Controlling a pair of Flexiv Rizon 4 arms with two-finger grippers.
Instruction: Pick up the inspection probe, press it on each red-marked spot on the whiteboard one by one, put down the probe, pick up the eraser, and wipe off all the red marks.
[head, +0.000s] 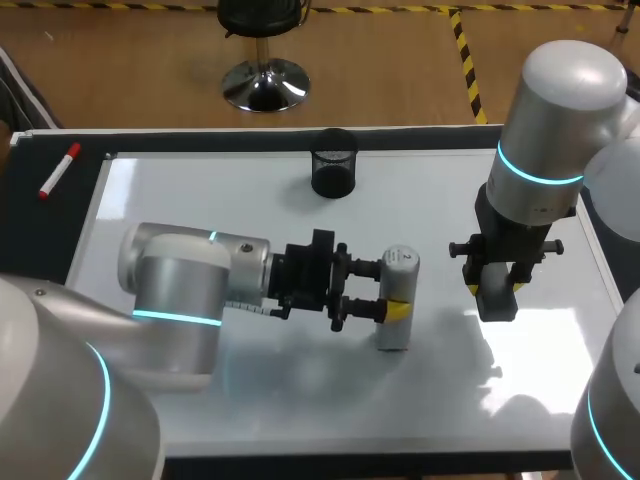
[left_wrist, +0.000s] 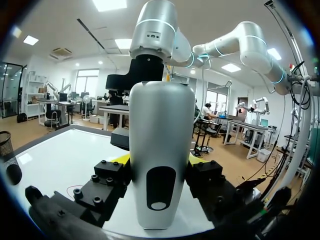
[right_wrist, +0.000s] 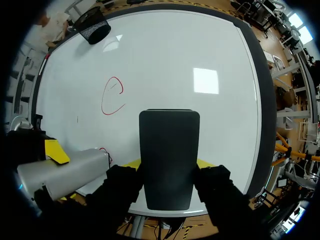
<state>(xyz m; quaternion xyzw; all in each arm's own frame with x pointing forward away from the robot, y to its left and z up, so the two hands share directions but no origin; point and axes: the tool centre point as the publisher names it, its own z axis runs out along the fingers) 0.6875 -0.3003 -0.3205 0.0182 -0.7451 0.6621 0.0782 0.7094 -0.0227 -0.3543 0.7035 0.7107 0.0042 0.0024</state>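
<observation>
The grey probe (head: 398, 262) is held upright above the whiteboard (head: 200, 200), and my left gripper (head: 397, 290) is shut on it from the side. In the left wrist view the probe (left_wrist: 161, 150) fills the space between the fingers. My right gripper (head: 497, 290) hangs over the board's right part, shut on the dark eraser (head: 497, 300). In the right wrist view the eraser (right_wrist: 169, 157) sits between the yellow tips. Ahead of it a red loop mark (right_wrist: 112, 96) shows on the board, and a smaller red mark (right_wrist: 102, 150) lies by the probe (right_wrist: 65, 172).
A black mesh cup (head: 333, 163) stands at the board's far edge, near the middle. A red marker (head: 58, 172) lies on the dark table border at the far left. The board's dark frame (head: 350, 462) runs along the near edge.
</observation>
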